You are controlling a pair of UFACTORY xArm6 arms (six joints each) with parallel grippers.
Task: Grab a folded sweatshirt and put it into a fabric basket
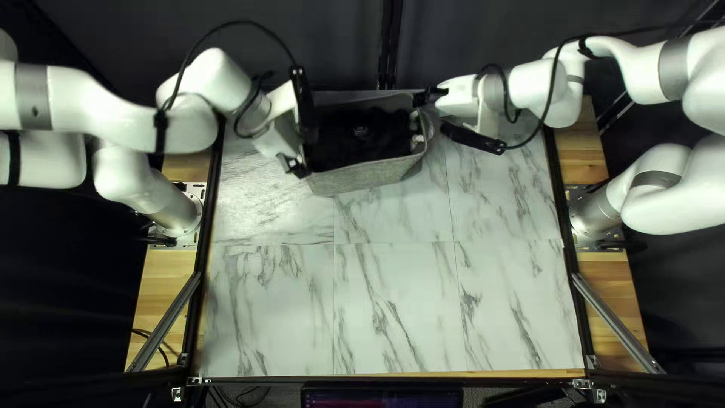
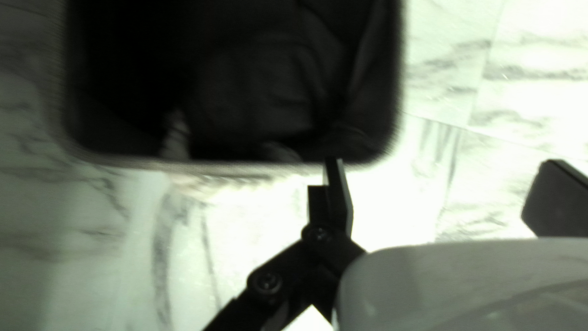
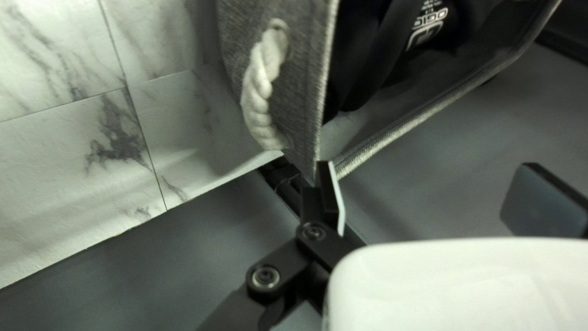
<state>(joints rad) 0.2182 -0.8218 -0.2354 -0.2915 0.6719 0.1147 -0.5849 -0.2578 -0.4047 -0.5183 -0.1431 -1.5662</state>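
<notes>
Your dark sweatshirt (image 1: pixel 351 140) is lying inside the fabric basket (image 1: pixel 362 179), near the far edge of the worktop (image 1: pixel 393 302); the basket's walls are containing it, so the placing is looking essentially done. Your left claw (image 2: pixel 442 162) is hanging at one end of the basket, its fingers spread and grasping nothing. Your right claw (image 3: pixel 429 165) is waiting by a corner of the opposite end, also released. You are probably keeping them at opposite ends for steadying or squaring the basket, or for backing away; with one finger of each showing so near the rim, a careless move is risking a snag. Whether either is touching, you cannot tell.

You are counting one sweatshirt, one basket, two claws with two fingers each, and one clearly visible rope handle (image 3: pixel 260 92), hanging outside the wall.
</notes>
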